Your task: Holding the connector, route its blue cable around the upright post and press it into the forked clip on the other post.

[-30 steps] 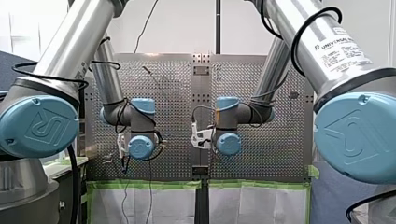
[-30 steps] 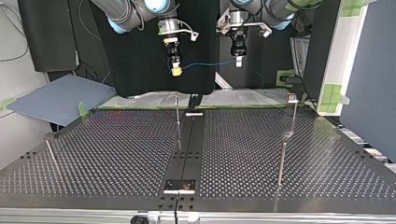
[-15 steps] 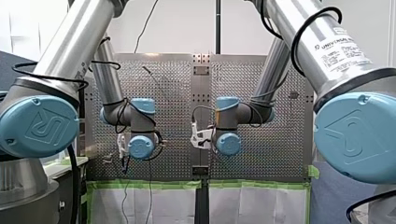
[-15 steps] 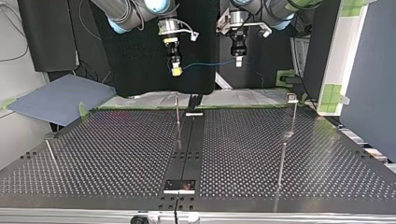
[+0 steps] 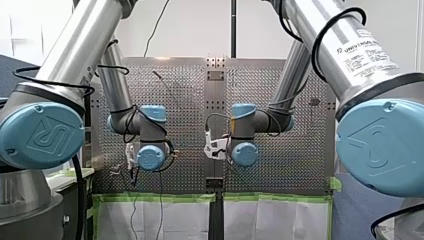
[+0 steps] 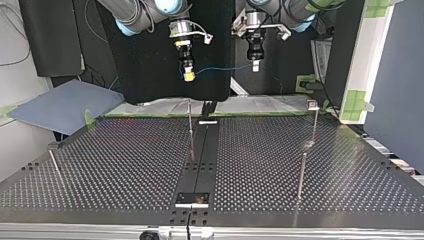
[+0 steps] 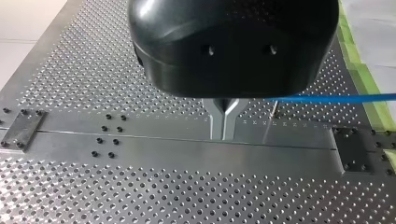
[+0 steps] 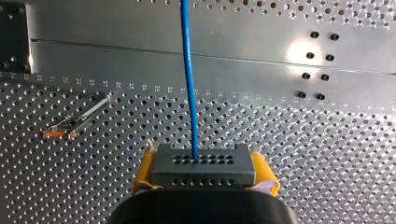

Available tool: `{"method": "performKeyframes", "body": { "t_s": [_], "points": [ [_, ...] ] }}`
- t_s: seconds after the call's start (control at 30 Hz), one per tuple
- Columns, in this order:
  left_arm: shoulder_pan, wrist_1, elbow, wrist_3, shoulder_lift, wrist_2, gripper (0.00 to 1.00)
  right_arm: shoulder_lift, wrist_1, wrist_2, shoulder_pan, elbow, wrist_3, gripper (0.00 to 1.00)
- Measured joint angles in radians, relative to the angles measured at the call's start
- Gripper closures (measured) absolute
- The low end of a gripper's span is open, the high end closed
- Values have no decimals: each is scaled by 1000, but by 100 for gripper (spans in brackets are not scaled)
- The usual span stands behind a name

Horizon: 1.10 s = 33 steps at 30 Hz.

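Note:
In the top view my right gripper [image 6: 189, 75], with yellow pads, hangs high above the table's far edge. The right wrist view shows it shut on the grey connector [image 8: 204, 165], which sits between the pads. The blue cable [image 8: 188, 70] leaves the connector and runs across [image 6: 222, 68] to my left gripper [image 6: 255, 66], whose metal fingers [image 7: 223, 122] are pressed together. The cable [image 7: 327, 98] comes out sideways from behind that gripper's black body. A thin upright post [image 6: 190, 127] stands under the right gripper. A post with a clip on top [image 6: 312, 104] stands at the top view's right.
Another post [image 6: 301, 172] stands nearer at the top view's right and a leaning one [image 6: 54, 162] at its left. A metal strip [image 6: 200, 160] with a bolted plate [image 6: 192, 199] runs down the table's middle. Green tape edges the far side [image 5: 160, 197].

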Motion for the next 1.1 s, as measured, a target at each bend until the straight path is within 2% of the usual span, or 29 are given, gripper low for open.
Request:
{"method": "performKeyframes", "body": {
  "t_s": [1.1],
  "points": [
    [0,0,0,0,0,0,100,0,0,0,0,0,0,100]
  ]
}}
